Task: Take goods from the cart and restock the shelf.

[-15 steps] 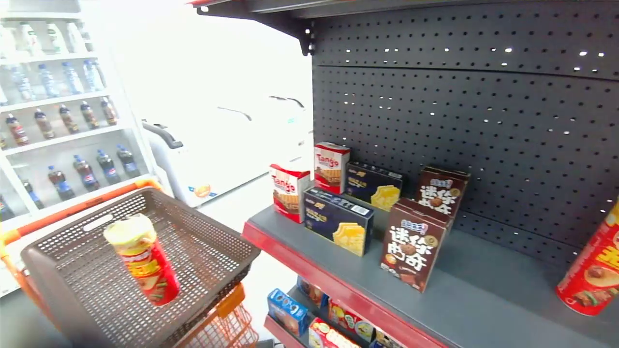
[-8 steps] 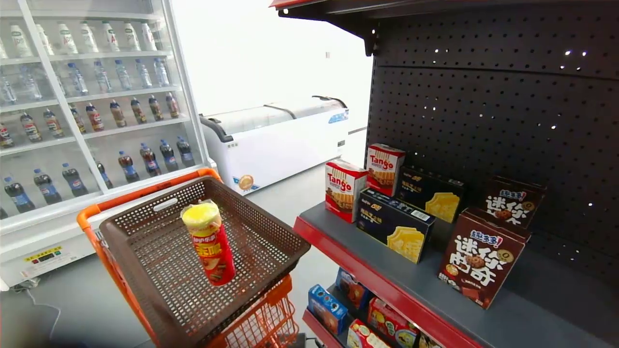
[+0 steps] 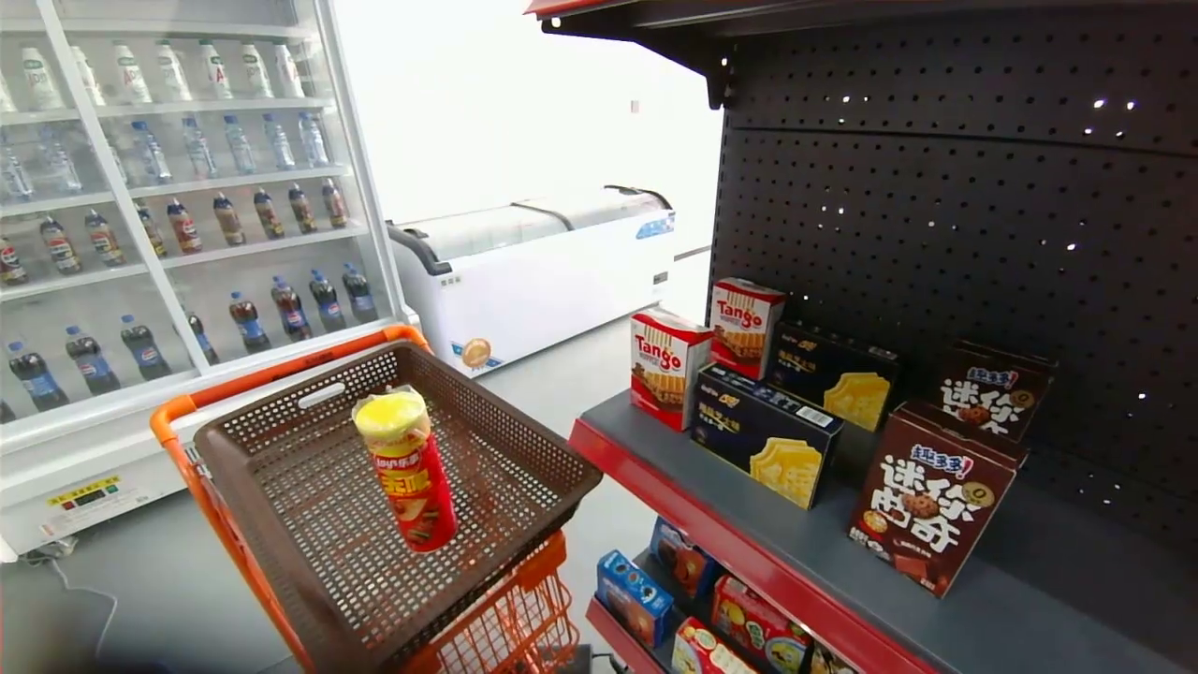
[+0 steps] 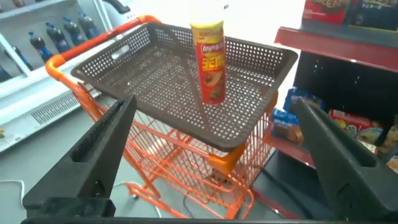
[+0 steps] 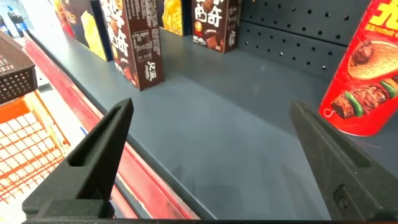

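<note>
Picking up the one item in the cart looks like the step in hand. The chip can, red with a yellow lid, stands upright near the middle of the brown basket on top of the orange cart, to the left of the shelf. The left gripper hangs short of the near side of the basket with its fingers spread wide and nothing between them, the can standing beyond it. The right gripper sits over a bare stretch of the shelf, likewise spread and empty, with another red can on the same board near it and brown boxes farther along.

I judge the left arm the better choice, since it is on the cart side. The fingers should come down on either side of the can at about mid-height, below the lid. They should stay level so that one pad arriving first does not tip the tall, narrow tube. The mesh floor probably gives little grip, so a nudge could slide or topple it. The grip should be firm but not hard, as the tube wall is likely thin card. The lift should go straight up until the can clears the basket rim, then swing right toward the open stretch beside the matching can
</note>
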Available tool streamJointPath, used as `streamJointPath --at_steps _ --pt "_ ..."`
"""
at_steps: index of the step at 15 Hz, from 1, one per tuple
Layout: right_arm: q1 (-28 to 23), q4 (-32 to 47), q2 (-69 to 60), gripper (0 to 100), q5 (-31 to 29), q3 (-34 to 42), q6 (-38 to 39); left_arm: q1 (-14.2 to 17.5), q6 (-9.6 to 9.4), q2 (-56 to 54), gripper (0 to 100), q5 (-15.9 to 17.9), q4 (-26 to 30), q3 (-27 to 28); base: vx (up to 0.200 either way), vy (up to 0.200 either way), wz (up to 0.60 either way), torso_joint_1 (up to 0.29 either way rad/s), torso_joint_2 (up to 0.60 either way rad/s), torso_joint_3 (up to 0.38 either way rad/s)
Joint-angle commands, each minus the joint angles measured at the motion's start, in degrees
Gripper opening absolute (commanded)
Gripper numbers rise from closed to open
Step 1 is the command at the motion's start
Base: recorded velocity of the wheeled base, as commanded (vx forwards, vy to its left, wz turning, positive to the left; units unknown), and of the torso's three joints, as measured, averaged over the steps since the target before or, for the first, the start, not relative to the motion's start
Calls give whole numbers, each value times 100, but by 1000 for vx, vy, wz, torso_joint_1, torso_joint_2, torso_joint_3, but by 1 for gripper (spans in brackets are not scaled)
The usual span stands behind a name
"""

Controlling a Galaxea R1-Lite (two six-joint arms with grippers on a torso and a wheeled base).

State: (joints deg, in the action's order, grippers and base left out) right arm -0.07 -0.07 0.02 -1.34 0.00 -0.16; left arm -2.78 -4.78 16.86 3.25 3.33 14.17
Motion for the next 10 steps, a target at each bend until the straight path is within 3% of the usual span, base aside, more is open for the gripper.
streamJointPath --at_steps 1,2,3,7,8,9,10 --pt "-1 -1 -2 100 2 0 -2 -65 109 1619 100 8 1 596 0 0 0 0 0 0" --pt "-1 -1 6 100 2 0 -2 -56 293 2155 100 0 -8 798 0 0 0 0 0 0" --pt "-1 -1 -2 100 2 0 -2 -3 328 2744 100 -35 -43 1053 0 0 0 0 0 0" --pt "-1 -1 6 100 2 0 -2 436 302 4396 100 -229 -658 1800 0 0 0 0 0 0" --pt "-1 -1 6 100 2 0 -2 656 197 4809 100 -18 -676 1985 0 0 0 0 0 0" --pt "-1 -1 6 100 2 0 -2 656 188 4827 100 -9 -676 1994 0 0 0 0 0 0" --pt "-1 -1 -2 100 2 0 -2 647 -199 5213 100 123 -720 1915 0 0 0 0 0 0"
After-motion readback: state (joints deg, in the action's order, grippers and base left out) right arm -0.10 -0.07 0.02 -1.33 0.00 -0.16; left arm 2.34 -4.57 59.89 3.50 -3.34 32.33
